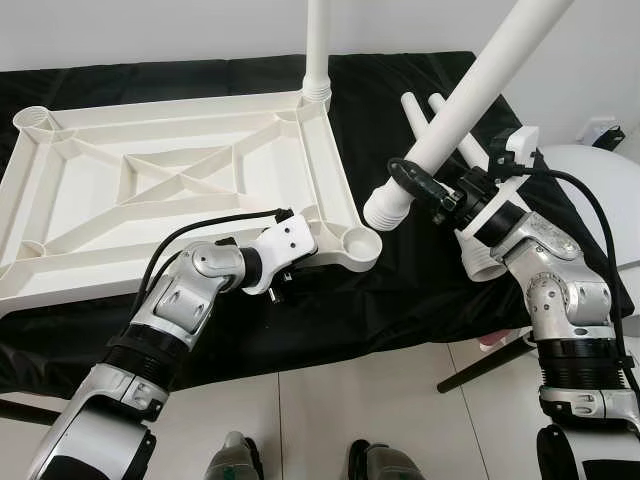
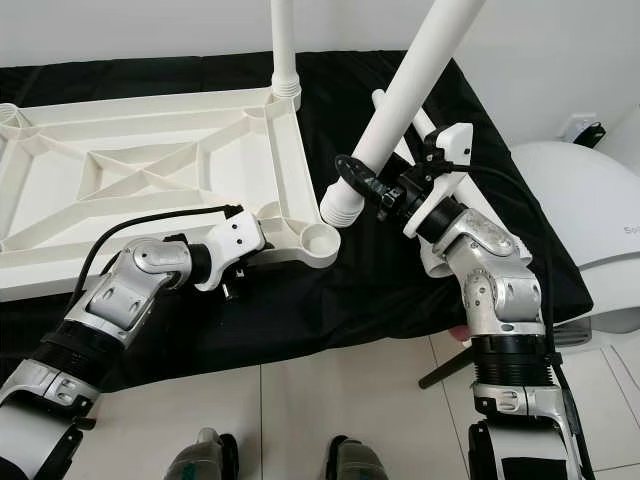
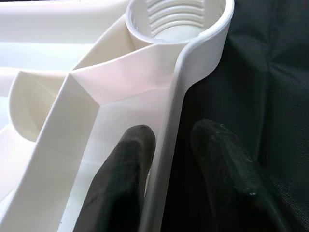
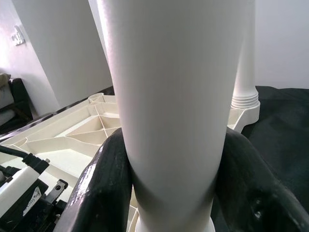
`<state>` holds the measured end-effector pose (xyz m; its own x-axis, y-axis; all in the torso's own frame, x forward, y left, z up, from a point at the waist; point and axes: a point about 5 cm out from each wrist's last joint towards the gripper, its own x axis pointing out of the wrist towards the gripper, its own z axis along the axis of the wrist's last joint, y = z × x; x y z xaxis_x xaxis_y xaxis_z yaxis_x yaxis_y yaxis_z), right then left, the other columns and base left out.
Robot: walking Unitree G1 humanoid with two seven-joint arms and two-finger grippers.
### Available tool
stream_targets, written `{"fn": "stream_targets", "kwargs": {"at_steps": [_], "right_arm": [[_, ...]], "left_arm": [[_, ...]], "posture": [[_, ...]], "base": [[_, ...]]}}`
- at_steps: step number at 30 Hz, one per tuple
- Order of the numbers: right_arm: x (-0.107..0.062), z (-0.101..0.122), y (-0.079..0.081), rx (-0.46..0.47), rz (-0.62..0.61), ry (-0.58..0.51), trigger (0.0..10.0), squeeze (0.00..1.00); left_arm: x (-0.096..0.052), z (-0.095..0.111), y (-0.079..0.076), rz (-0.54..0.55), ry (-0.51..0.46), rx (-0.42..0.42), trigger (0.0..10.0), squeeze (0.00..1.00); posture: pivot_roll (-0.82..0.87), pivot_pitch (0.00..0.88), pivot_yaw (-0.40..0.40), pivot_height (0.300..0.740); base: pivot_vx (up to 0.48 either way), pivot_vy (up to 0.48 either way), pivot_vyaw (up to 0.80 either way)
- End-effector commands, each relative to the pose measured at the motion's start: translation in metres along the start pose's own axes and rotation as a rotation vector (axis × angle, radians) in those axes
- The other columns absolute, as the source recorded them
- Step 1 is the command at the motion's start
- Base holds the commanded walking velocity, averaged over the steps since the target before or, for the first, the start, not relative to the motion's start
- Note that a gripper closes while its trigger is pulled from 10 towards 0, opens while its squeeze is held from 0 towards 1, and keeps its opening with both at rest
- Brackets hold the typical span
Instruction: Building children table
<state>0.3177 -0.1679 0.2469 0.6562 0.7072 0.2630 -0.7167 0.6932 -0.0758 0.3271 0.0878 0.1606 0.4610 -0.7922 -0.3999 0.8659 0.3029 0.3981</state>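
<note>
Steadying the upturned tabletop on the black-draped worktop, with the left pincer pinching the tabletop's near rim, one finger inside the rim and one outside, just short of the empty corner socket. Carrying a white leg in the right pincer, fingers pressed against both sides of the tube near its ribbed end. Hovering that end just beside and slightly above the open socket, the leg leaning steeply away toward the far right. Standing already upright in the far corner socket, another leg; lying on the cloth behind the right arm, what are probably two more legs, partly hidden.

Judging the step as seating and threading this leg. Doing it well likely means swinging the tube upright before lowering, so the ribs meet the socket threads squarely rather than at a slant; centring over the socket first; keeping the rim clamped so the tabletop is not sliding on the cloth; then turning gently, backing off if binding, since cross-threading plastic is the main risk here
</note>
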Motion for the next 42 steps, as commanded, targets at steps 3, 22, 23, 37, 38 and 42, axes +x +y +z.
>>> {"fn": "stream_targets", "kwargs": {"at_steps": [3,22,23,37,38,42], "right_arm": [[0.001,0.0,0.002,-0.01,0.017,-0.001,10.0,0.0],[-0.001,-0.012,0.013,0.015,0.158,0.072,10.0,0.0],[-0.001,-0.013,0.014,0.014,0.171,0.077,10.0,0.0],[0.005,-0.026,0.015,0.015,0.202,0.106,10.0,0.0],[0.007,-0.03,0.015,0.024,0.203,0.113,10.0,0.0],[0.01,-0.035,0.015,0.035,0.208,0.119,10.0,0.0]], "left_arm": [[0.003,0.008,-0.001,-0.026,-0.02,0.021,0.0,0.0],[-0.003,-0.004,-0.005,-0.022,0.029,0.018,10.0,0.0],[-0.003,-0.004,-0.005,-0.017,0.03,0.017,10.0,0.0],[-0.005,-0.001,-0.006,-0.008,0.025,0.022,10.0,0.0],[-0.005,0.0,-0.007,-0.005,0.023,0.024,10.0,0.0],[-0.006,0.001,-0.009,-0.005,0.019,0.026,10.0,0.0]], "posture": [[0.0,0.164,0.02,0.74],[0.01,0.168,-0.004,0.74],[0.01,0.168,-0.005,0.74],[0.02,0.172,-0.016,0.74],[0.02,0.177,-0.021,0.74],[0.03,0.181,-0.025,0.74]], "base": [[0.0,0.0,0.0],[0.0,0.0,0.0],[0.0,0.0,0.0],[0.0,0.0,0.0],[0.0,0.0,0.0],[0.0,0.0,0.0]]}}
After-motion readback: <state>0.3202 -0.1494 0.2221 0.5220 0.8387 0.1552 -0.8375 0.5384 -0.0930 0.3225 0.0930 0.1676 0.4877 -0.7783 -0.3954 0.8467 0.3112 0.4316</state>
